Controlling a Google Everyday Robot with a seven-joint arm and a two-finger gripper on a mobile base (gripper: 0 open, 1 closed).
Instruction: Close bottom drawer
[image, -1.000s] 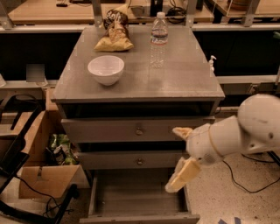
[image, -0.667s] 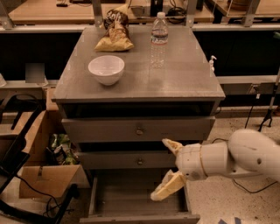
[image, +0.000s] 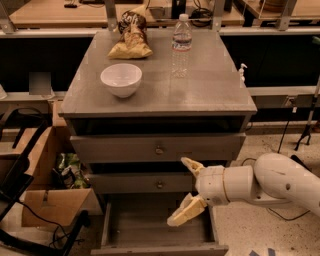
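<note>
The task is not done. The bottom drawer (image: 142, 226), a wide, shallow grey wooden tray, stands pulled far out at the foot of the grey wooden cabinet (image: 235, 102). Its bare inside is in full view and its thin front panel lies along the lower edge of the view, well forward of the two taller drawer fronts above it.

The robot's white arm comes in from the right. The cream-coloured gripper (image: 177, 191) hangs in front of the middle drawer front, right of its knob, over the right part of the open tray. The fingers (image: 186, 212) are spread wide and hold nothing, and they appear clear of the front panel.

As I judge it, the whole push is left: the gripper has to reach the front panel and drive the drawer in flush.
</note>
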